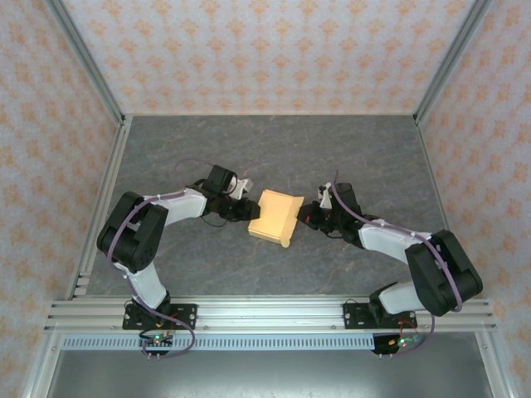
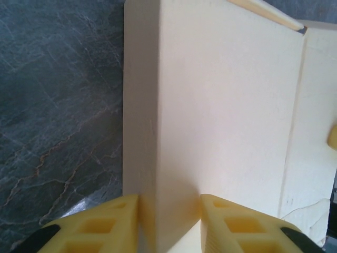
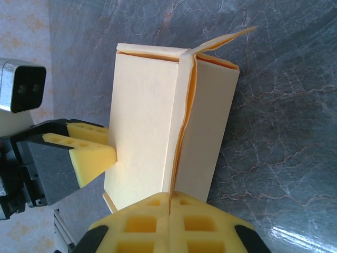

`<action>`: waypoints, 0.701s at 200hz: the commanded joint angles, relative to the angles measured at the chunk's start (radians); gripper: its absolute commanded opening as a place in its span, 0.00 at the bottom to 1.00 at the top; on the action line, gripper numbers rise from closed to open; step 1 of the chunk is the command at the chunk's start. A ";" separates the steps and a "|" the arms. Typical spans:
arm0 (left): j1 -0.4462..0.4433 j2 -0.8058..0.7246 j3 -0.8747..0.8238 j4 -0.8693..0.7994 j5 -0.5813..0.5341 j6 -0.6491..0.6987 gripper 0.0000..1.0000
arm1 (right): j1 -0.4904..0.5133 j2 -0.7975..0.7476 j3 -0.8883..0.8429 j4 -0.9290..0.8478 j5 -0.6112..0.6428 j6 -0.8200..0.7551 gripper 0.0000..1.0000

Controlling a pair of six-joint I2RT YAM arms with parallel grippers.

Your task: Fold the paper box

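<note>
The paper box (image 1: 276, 217) is a pale orange-yellow, partly folded shell resting on the table's middle between both arms. My left gripper (image 1: 249, 203) meets its left side. In the left wrist view the yellow fingers (image 2: 105, 226) stand on either side of a folded corner of the paper box (image 2: 221, 105), touching it, with my left gripper (image 2: 169, 221) closing on that corner. My right gripper (image 1: 303, 217) is at the box's right side. Its jaws (image 3: 169, 203) are shut on one thin flap of the paper box (image 3: 142, 121). One left fingertip (image 3: 89, 155) presses the box's face.
The grey marbled table (image 1: 348, 149) is walled by patterned panels and aluminium posts (image 1: 91, 66). A metal rail (image 1: 274, 311) carrying both arm bases runs along the near edge. Bare tabletop lies behind and in front of the box.
</note>
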 commanded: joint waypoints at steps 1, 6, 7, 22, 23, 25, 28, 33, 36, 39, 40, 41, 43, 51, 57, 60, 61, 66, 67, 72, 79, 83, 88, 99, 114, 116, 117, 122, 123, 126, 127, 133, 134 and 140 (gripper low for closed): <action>0.008 0.036 -0.008 -0.004 0.013 -0.006 0.29 | 0.007 -0.030 0.032 0.054 -0.017 0.016 0.00; 0.008 0.037 -0.008 0.000 0.020 -0.010 0.29 | 0.007 -0.029 0.035 0.055 -0.019 0.019 0.00; 0.008 0.038 -0.008 0.001 0.021 -0.010 0.29 | 0.008 -0.030 0.035 0.056 -0.019 0.019 0.00; 0.008 0.047 -0.003 0.009 0.035 -0.018 0.27 | 0.008 -0.025 0.041 0.058 -0.021 0.024 0.00; 0.008 0.047 -0.003 0.011 0.036 -0.019 0.27 | 0.007 -0.025 0.042 0.059 -0.021 0.025 0.00; 0.008 0.048 -0.002 0.012 0.039 -0.019 0.26 | 0.008 -0.024 0.043 0.060 -0.022 0.025 0.00; 0.008 0.050 -0.002 0.016 0.041 -0.022 0.26 | 0.007 -0.024 0.045 0.060 -0.021 0.025 0.00; 0.008 0.053 0.000 0.018 0.041 -0.024 0.26 | 0.007 -0.023 0.048 0.060 -0.022 0.026 0.00; 0.008 0.056 0.001 0.018 0.042 -0.025 0.26 | 0.008 -0.023 0.049 0.059 -0.021 0.028 0.00; 0.008 0.058 0.002 0.018 0.042 -0.024 0.25 | 0.008 -0.020 0.052 0.059 -0.021 0.029 0.00; 0.008 0.059 0.004 0.018 0.043 -0.024 0.25 | 0.007 -0.021 0.053 0.059 -0.021 0.029 0.00; 0.008 0.060 0.004 0.018 0.043 -0.025 0.25 | 0.008 -0.021 0.054 0.059 -0.022 0.029 0.00; 0.008 0.062 0.005 0.019 0.044 -0.025 0.25 | 0.008 -0.020 0.056 0.058 -0.022 0.029 0.00; 0.008 0.067 0.006 0.023 0.044 -0.027 0.24 | 0.008 -0.017 0.062 0.059 -0.022 0.034 0.00; 0.008 0.073 0.007 0.024 0.044 -0.028 0.23 | 0.007 -0.018 0.067 0.058 -0.022 0.035 0.00; 0.008 0.076 0.007 0.025 0.044 -0.029 0.23 | 0.007 -0.018 0.070 0.057 -0.022 0.037 0.00; 0.008 0.076 0.007 0.026 0.045 -0.029 0.23 | 0.007 -0.018 0.070 0.057 -0.021 0.038 0.00; 0.008 0.080 0.006 0.030 0.047 -0.032 0.22 | 0.007 -0.018 0.073 0.053 -0.019 0.037 0.00; 0.008 0.081 0.006 0.031 0.047 -0.033 0.22 | 0.008 -0.018 0.075 0.052 -0.018 0.038 0.00; 0.008 0.084 0.005 0.034 0.048 -0.035 0.22 | 0.008 -0.018 0.078 0.046 -0.016 0.038 0.00; 0.008 0.089 0.005 0.034 0.046 -0.035 0.22 | 0.007 -0.018 0.082 0.042 -0.014 0.038 0.00; 0.008 0.090 0.005 0.036 0.045 -0.035 0.21 | 0.008 -0.019 0.083 0.041 -0.013 0.039 0.00; 0.008 0.092 0.006 0.036 0.044 -0.035 0.21 | 0.008 -0.019 0.085 0.035 -0.008 0.039 0.00; 0.008 0.097 0.006 0.037 0.040 -0.034 0.21 | 0.008 -0.017 0.090 0.023 -0.002 0.035 0.00; 0.008 0.104 0.006 0.036 0.039 -0.033 0.20 | 0.007 -0.014 0.095 -0.002 0.011 0.028 0.01; 0.008 0.104 0.005 0.036 0.038 -0.032 0.20 | 0.007 -0.014 0.095 -0.006 0.014 0.027 0.01; 0.009 0.105 0.006 0.036 0.038 -0.032 0.20 | 0.008 -0.014 0.094 -0.008 0.015 0.027 0.02; 0.008 0.106 0.006 0.032 0.035 -0.030 0.20 | 0.007 -0.013 0.097 -0.021 0.021 0.024 0.02; 0.008 0.107 0.006 0.032 0.035 -0.030 0.20 | 0.007 -0.013 0.098 -0.024 0.023 0.024 0.02; 0.008 0.108 0.007 0.033 0.035 -0.029 0.20 | 0.008 -0.013 0.098 -0.031 0.027 0.020 0.03; 0.009 0.108 0.007 0.033 0.035 -0.029 0.20 | 0.008 -0.012 0.098 -0.032 0.029 0.019 0.03; 0.009 0.109 0.005 0.033 0.034 -0.029 0.20 | 0.008 -0.012 0.098 -0.047 0.036 0.015 0.04; 0.009 0.109 0.006 0.032 0.034 -0.028 0.20 | 0.007 -0.013 0.098 -0.049 0.037 0.014 0.04; 0.009 0.111 0.006 0.030 0.030 -0.025 0.20 | 0.007 -0.013 0.098 -0.057 0.042 0.013 0.06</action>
